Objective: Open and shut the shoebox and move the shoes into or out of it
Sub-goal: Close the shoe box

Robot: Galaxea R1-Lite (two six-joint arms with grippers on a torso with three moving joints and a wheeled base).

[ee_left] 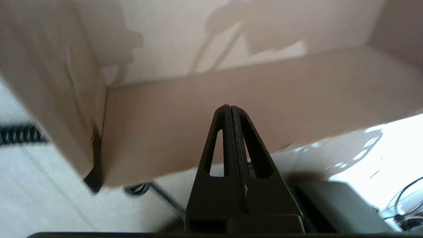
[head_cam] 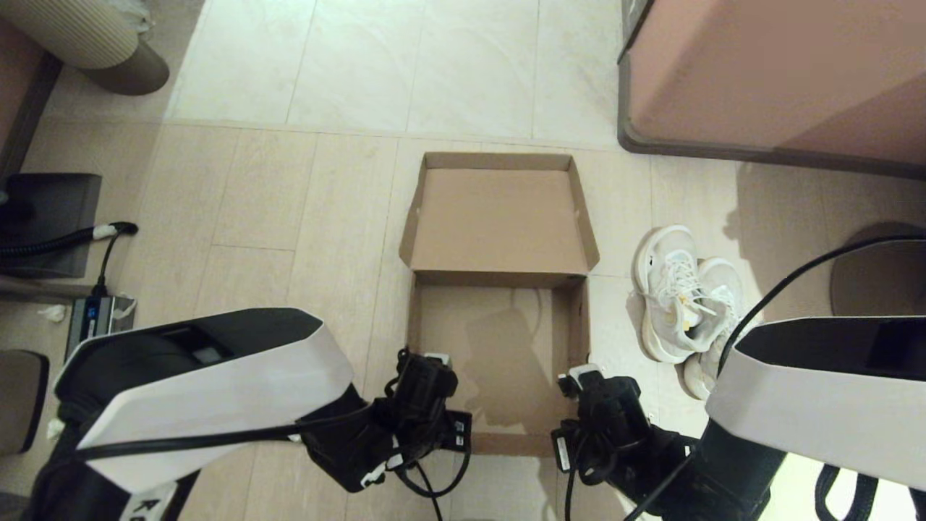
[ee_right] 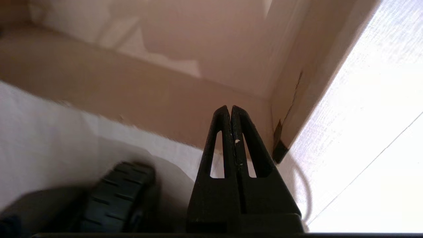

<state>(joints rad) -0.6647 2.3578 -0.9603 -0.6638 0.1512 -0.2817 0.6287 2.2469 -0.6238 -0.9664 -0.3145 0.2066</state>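
The brown cardboard shoebox [head_cam: 434,318] lies open and empty on the floor, its lid [head_cam: 499,217] folded back flat beyond it. The white sneakers [head_cam: 684,304] sit side by side on the floor just right of the box. My left gripper [ee_left: 230,107] is shut with nothing in it, hovering by the box's near left corner [ee_left: 96,178]. My right gripper [ee_right: 230,107] is also shut and empty, by the near right corner [ee_right: 281,148]. In the head view the left gripper [head_cam: 423,373] and right gripper [head_cam: 597,394] flank the box's near wall [ee_left: 231,99].
A large pinkish-brown furniture block [head_cam: 774,72] stands at the back right. A dark box with cable [head_cam: 51,217] and a power strip [head_cam: 98,315] lie on the left. A ribbed beige bin [head_cam: 94,36] stands at the back left. A robot wheel [ee_right: 115,195] shows near the right gripper.
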